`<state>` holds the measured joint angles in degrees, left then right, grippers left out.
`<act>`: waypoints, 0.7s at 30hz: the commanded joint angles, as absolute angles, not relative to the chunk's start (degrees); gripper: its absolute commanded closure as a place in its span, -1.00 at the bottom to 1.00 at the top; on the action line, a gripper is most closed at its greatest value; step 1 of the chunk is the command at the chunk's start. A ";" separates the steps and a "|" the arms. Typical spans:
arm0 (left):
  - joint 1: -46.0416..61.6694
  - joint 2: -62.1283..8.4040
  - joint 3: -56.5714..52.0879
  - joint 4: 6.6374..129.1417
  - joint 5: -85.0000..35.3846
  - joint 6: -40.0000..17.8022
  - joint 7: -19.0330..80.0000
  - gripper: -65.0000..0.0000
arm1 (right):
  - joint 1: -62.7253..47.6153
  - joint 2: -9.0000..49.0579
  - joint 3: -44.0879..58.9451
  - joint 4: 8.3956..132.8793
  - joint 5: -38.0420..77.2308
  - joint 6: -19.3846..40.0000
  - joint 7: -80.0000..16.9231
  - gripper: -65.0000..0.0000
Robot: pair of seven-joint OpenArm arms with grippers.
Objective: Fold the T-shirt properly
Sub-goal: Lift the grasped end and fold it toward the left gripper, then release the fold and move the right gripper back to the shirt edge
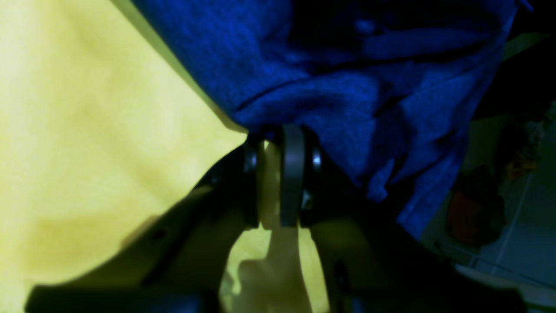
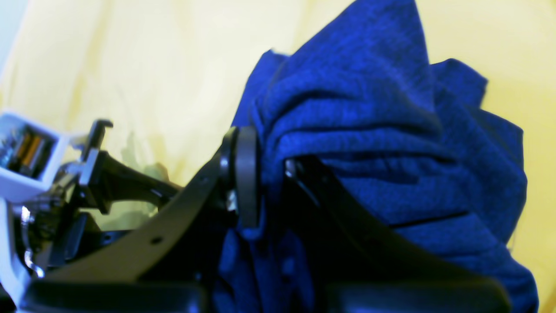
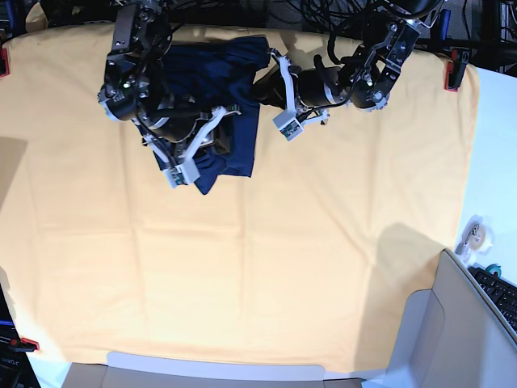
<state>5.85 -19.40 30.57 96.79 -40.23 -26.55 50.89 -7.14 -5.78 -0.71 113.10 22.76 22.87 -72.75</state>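
The dark navy T-shirt [image 3: 240, 152] lies bunched at the far middle of the yellow-orange table cloth [image 3: 283, 259], partly hidden under both arms. My right gripper [image 3: 220, 123] is over its near part. In the right wrist view the right gripper [image 2: 270, 156] is shut on a thick wad of T-shirt [image 2: 369, 152] folds. My left gripper [image 3: 263, 84] reaches in from the right. Seen from the left wrist, the left gripper [image 1: 279, 138] pinches the T-shirt [image 1: 347, 87] hem at its tips. A thin slit of yellow shows lower between its fingers [image 1: 292, 174].
Red clamps [image 3: 452, 74] [image 3: 3, 62] hold the cloth at the far corners. A grey box [image 3: 452, 323] stands at the near right, with a keyboard [image 3: 501, 295] and a tape roll [image 3: 477, 234] beside it on the white table strip [image 3: 494, 145].
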 commanded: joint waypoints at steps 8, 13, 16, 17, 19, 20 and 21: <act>5.41 -19.65 30.29 97.71 -40.48 -26.77 50.77 0.82 | -6.29 -5.93 -6.99 110.73 20.70 22.99 -71.69 0.66; 5.41 -19.65 30.29 97.71 -40.48 -26.77 50.77 0.82 | -6.20 -5.67 -8.31 111.08 20.70 22.99 -71.69 0.03; 5.41 -19.65 30.29 97.71 -40.48 -26.77 50.77 0.82 | -6.11 -4.18 -7.78 113.19 20.88 23.08 -71.43 -0.10; 5.41 -19.65 30.29 97.71 -40.48 -26.77 50.77 0.82 | -6.02 -3.74 -7.52 114.07 20.88 23.08 -71.34 -0.10; 5.41 -19.65 30.29 97.71 -40.48 -26.77 50.77 0.82 | -6.02 -3.12 -5.32 115.56 21.14 23.16 -71.25 -0.11; 5.41 -19.74 30.29 97.71 -40.48 -26.77 50.77 0.82 | -6.02 -3.03 -3.38 115.74 22.37 23.25 -71.25 -0.11; 5.41 -19.82 30.29 97.71 -40.48 -26.77 50.77 0.82 | -6.02 -2.86 -0.84 115.74 24.31 23.25 -71.25 -0.11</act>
